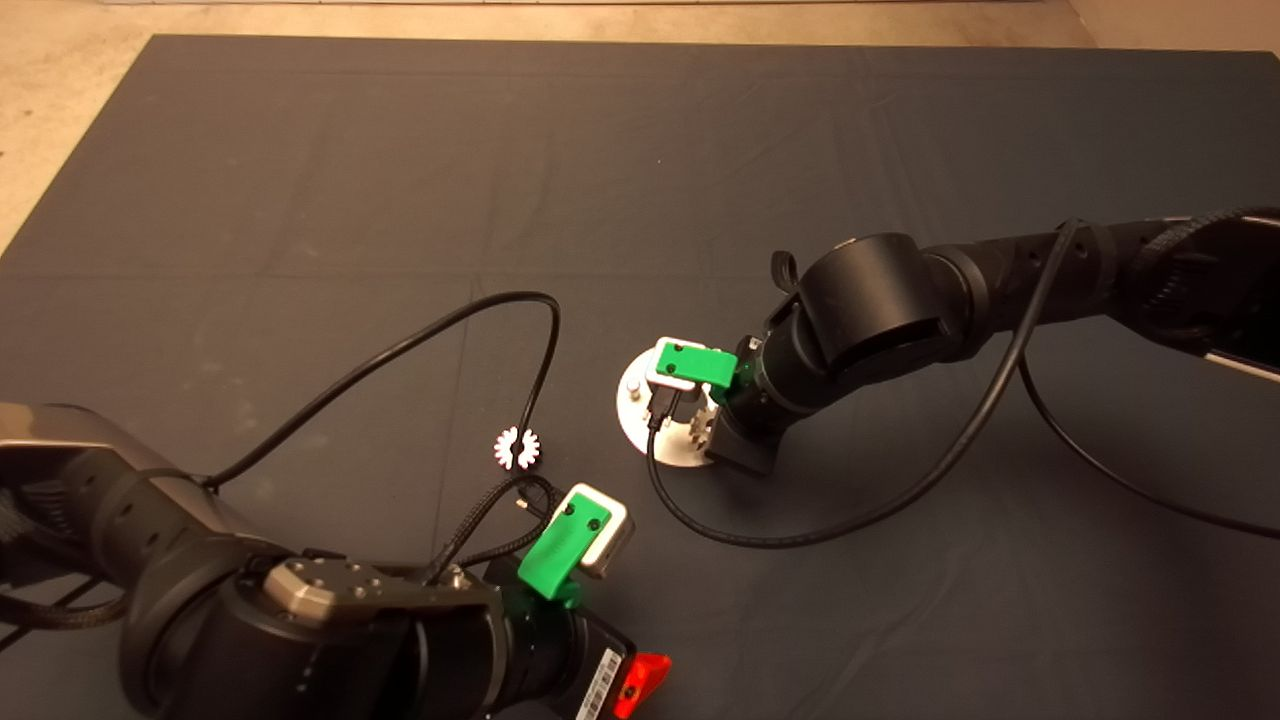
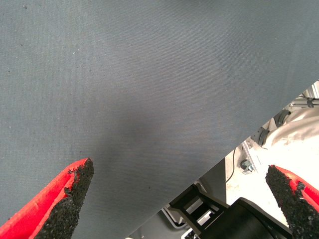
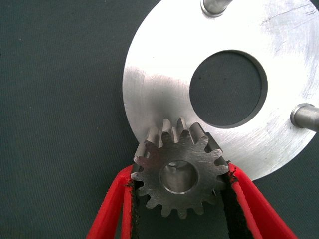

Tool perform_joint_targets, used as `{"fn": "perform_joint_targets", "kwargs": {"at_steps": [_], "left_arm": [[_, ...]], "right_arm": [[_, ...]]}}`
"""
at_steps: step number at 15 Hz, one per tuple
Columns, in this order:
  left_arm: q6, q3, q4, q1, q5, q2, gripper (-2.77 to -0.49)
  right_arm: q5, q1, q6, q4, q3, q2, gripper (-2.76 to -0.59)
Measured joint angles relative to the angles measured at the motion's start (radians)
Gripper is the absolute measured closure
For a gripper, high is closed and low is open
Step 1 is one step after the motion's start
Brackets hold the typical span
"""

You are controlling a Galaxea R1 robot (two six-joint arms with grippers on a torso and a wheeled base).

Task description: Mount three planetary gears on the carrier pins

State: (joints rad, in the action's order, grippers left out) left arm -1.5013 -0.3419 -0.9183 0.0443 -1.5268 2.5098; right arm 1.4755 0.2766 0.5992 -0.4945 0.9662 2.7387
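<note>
The shiny round carrier disc [image 3: 159, 84] lies on the mat; it also shows in the head view [image 1: 635, 405], mostly under my right arm. Two carrier pins [image 3: 305, 117] stand bare on it. My right gripper [image 3: 180, 173] is shut on a planetary gear [image 3: 199, 149], held flat at the disc's edge. A silver pin top shows through the gear's centre hole. Another planetary gear [image 1: 517, 447] lies on the mat left of the disc. A third gear is not in view. My left gripper [image 2: 179, 172] is open and empty over the mat's near edge, its red finger [image 1: 640, 685] showing in the head view.
Black cables loop over the mat: one [image 1: 540, 330] arcs past the loose gear, another [image 1: 800, 535] runs in front of the disc. The mat's edge [image 2: 239, 144] and floor clutter show beyond my left gripper.
</note>
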Motion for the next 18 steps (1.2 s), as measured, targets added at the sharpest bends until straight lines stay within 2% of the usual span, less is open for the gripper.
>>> {"fn": "perform_joint_targets", "kwargs": {"at_steps": [18], "left_arm": [[0.000,0.000,-0.006,0.000,0.000,0.000,-2.49]], "right_arm": [[-0.004,-0.005,0.000,0.000,0.008,0.009,-0.89]]}}
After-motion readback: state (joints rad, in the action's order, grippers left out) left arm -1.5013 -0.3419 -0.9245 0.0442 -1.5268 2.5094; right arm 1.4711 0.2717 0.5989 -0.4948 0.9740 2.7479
